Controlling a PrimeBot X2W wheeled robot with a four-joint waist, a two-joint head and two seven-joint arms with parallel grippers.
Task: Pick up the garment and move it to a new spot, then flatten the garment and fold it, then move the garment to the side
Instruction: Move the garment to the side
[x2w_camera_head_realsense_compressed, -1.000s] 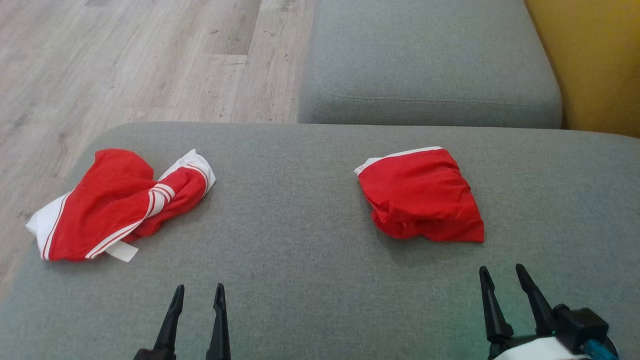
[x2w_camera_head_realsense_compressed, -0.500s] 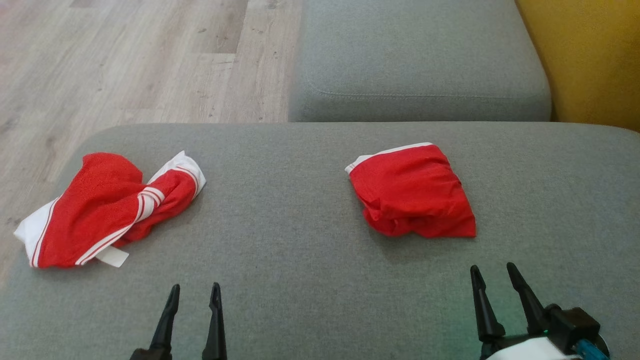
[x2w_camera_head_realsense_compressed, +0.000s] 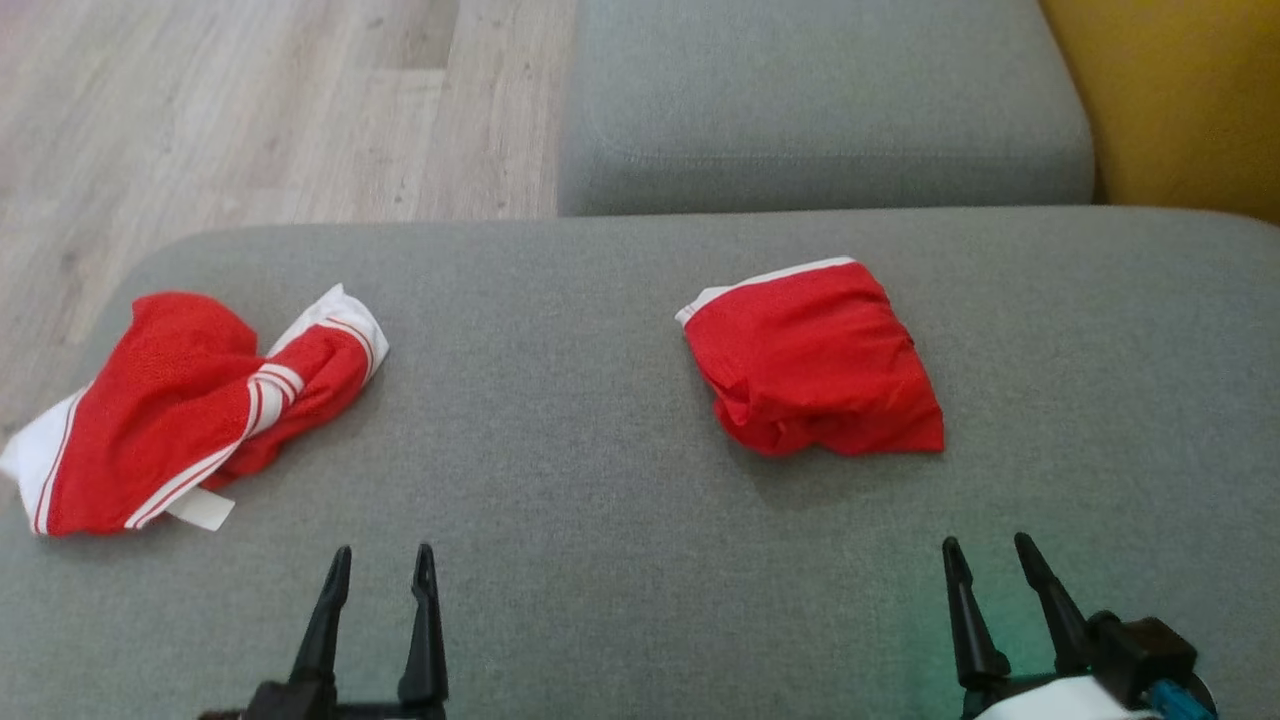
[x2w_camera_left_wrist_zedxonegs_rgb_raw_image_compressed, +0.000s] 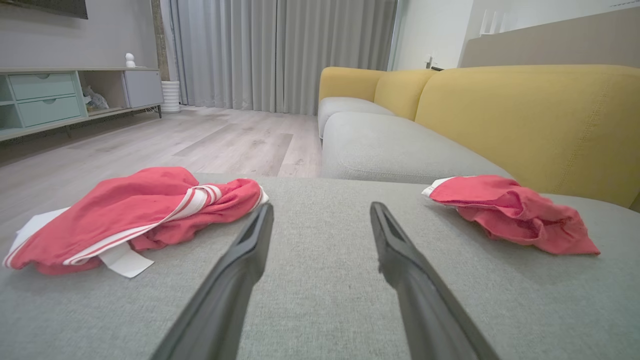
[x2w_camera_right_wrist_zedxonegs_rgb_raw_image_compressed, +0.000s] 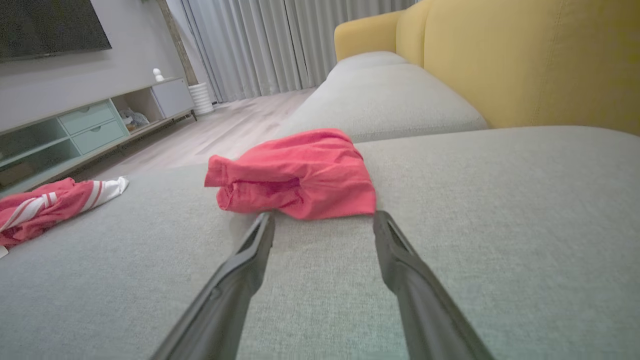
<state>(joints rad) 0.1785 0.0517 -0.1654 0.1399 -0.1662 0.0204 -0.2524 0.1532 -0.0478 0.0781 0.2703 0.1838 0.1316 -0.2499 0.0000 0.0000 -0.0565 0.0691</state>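
Note:
Two red garments lie on the grey sofa cushion (x2w_camera_head_realsense_compressed: 600, 450). A crumpled red garment with white stripes (x2w_camera_head_realsense_compressed: 190, 405) (x2w_camera_left_wrist_zedxonegs_rgb_raw_image_compressed: 135, 215) (x2w_camera_right_wrist_zedxonegs_rgb_raw_image_compressed: 45, 205) sits at the left edge. A folded red garment (x2w_camera_head_realsense_compressed: 815, 360) (x2w_camera_left_wrist_zedxonegs_rgb_raw_image_compressed: 510, 212) (x2w_camera_right_wrist_zedxonegs_rgb_raw_image_compressed: 295, 175) rests right of centre. My left gripper (x2w_camera_head_realsense_compressed: 380, 560) (x2w_camera_left_wrist_zedxonegs_rgb_raw_image_compressed: 320, 210) hovers open near the cushion's front, right of the striped garment and apart from it. My right gripper (x2w_camera_head_realsense_compressed: 985, 550) (x2w_camera_right_wrist_zedxonegs_rgb_raw_image_compressed: 322, 217) is open too, its tips just short of the folded garment's near edge. Nothing is held by either.
A second grey seat cushion (x2w_camera_head_realsense_compressed: 820, 100) continues behind, with the yellow sofa back (x2w_camera_head_realsense_compressed: 1180, 100) at the right. Wooden floor (x2w_camera_head_realsense_compressed: 220, 110) lies to the left beyond the cushion's edge. A low cabinet (x2w_camera_left_wrist_zedxonegs_rgb_raw_image_compressed: 50, 100) and curtains (x2w_camera_left_wrist_zedxonegs_rgb_raw_image_compressed: 280, 50) stand across the room.
The head camera has shifted, so the whole picture slid left and up a little. Both garments lie as before, and both grippers stay open near the cushion's front.

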